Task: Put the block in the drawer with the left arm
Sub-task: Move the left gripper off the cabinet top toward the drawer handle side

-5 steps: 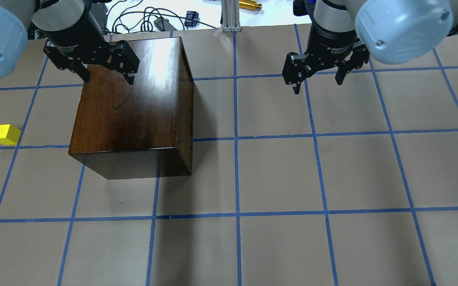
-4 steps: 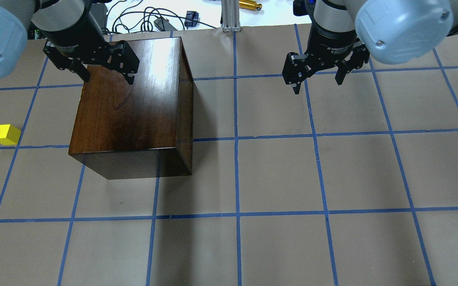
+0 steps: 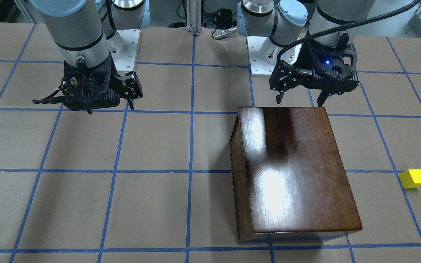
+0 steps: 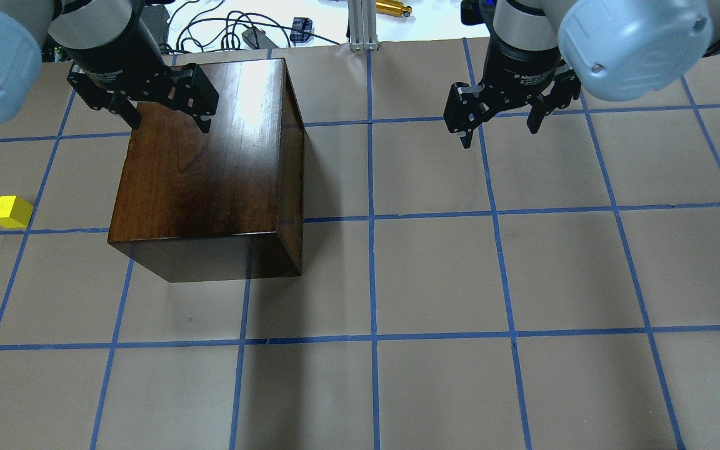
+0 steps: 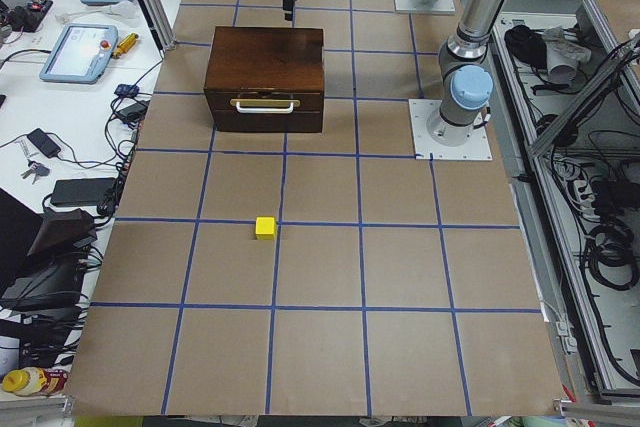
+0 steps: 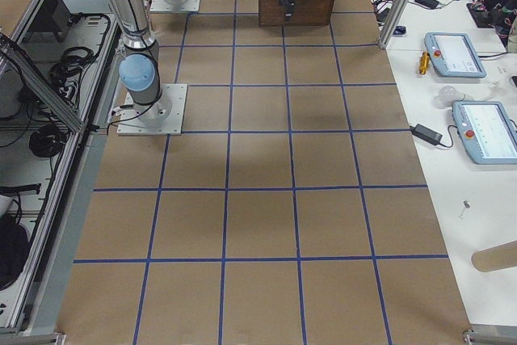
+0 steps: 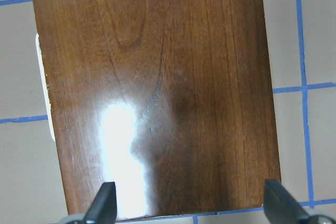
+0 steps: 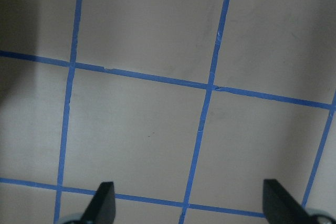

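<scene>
The yellow block [image 4: 10,211] sits on the paper-covered table to the left of the dark brown wooden box [image 4: 210,169], well apart from it. It also shows in the front view [image 3: 413,178] and the left view [image 5: 265,228]. The drawer [image 5: 265,107] is shut; its front with a pale handle faces the block. My left gripper [image 4: 169,125], with the blue light [image 3: 300,101], is open and empty and hovers above one edge of the box top [image 7: 157,93]. My right gripper [image 4: 500,135] is open and empty above bare table [image 8: 199,129].
Blue tape lines [image 4: 372,219] divide the brown table into squares. The arms' base plates [image 5: 450,132] stand on the robot's side. A white side bench holds tablets [image 6: 456,54] and cables [image 4: 210,31] beyond the table edge.
</scene>
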Controlling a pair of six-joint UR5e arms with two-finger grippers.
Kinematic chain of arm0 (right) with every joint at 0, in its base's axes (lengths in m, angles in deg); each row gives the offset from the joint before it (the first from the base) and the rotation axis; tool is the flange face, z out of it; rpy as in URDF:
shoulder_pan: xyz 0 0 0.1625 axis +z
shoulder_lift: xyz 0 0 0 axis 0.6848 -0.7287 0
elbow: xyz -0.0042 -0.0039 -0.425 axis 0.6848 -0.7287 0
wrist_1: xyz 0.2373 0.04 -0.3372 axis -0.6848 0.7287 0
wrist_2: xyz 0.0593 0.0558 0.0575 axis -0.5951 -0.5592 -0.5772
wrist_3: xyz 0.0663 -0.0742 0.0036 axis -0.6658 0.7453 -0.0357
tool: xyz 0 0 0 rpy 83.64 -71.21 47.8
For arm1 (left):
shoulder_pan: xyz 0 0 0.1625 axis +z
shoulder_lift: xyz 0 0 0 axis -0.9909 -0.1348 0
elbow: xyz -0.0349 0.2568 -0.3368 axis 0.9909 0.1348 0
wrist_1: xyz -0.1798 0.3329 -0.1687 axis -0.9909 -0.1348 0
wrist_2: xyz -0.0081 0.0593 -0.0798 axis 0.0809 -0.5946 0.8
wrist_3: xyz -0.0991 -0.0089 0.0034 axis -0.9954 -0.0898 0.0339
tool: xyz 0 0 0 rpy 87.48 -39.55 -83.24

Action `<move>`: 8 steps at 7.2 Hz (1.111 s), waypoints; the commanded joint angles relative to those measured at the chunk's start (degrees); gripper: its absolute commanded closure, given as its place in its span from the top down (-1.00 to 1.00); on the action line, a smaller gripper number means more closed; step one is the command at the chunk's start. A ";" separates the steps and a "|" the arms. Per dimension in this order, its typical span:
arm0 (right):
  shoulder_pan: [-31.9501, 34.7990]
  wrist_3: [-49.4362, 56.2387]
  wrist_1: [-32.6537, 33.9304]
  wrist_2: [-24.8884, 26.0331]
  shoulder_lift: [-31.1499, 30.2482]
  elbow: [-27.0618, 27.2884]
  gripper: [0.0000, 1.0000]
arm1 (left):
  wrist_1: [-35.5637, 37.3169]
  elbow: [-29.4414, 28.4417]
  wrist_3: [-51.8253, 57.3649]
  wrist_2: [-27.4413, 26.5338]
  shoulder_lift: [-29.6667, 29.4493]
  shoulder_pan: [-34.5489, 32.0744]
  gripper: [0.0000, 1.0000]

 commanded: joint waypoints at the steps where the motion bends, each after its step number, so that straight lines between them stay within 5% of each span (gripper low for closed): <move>1: 0.00 0.03 0.00 0.00 -0.08 0.00 1.00 | -0.07 0.06 0.00 0.00 0.19 0.00 1.00; 8: 0.00 0.03 0.00 0.00 0.00 0.00 1.00 | -1.47 -0.91 5.87 0.26 0.37 5.78 1.00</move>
